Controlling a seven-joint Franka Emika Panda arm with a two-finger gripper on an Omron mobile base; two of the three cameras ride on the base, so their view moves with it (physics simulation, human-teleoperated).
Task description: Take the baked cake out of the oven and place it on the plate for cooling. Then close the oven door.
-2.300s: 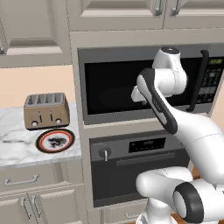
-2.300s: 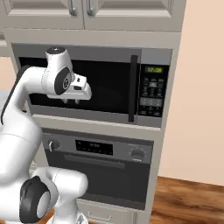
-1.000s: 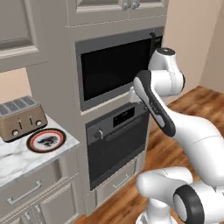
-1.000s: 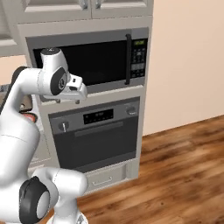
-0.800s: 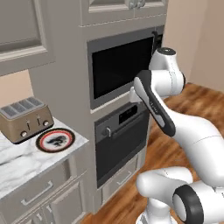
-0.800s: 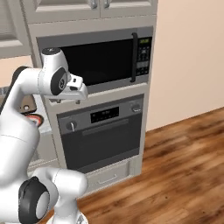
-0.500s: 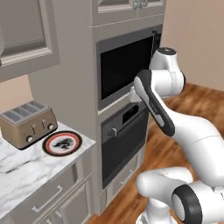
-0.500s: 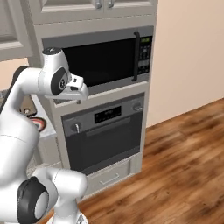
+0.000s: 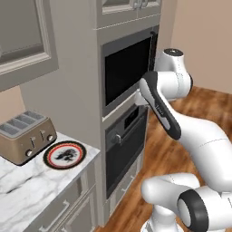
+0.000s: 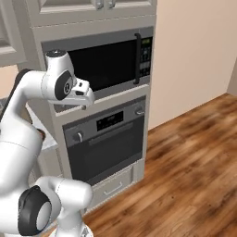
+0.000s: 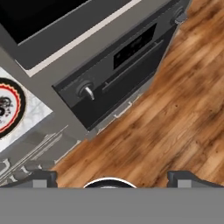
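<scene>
One job first: oven door (image 10: pixel 109 150) is shut, cake presumably inside, unseen. Your fingers (image 11: pixel 111 178) are spread, empty, up by microwave (image 10: pixel 104 60). Drop to bar handle (image 10: pixel 111 134), grip centre, pull evenly. Plate (image 9: pixel 65 154) waits on bench (image 9: pixel 27 190).

Tool (image 11: pixel 111 177) fingertips sit wide apart at 6 o'clock, nothing between them, over wood floor (image 11: pixel 166 118) that runs from 6 up to 3 o'clock. Oven (image 11: pixel 118 70) runs diagonally from 9 toward 1 o'clock with its oven door (image 11: pixel 127 81) shut, bar handle across it, round knob at its left end, dark display above the handle. Plate (image 11: pixel 8 107) is cut off at the 9 o'clock edge on the marble table (image 11: pixel 37 111), with the microwave (image 11: pixel 52 22) from 10 to 12 o'clock.
</scene>
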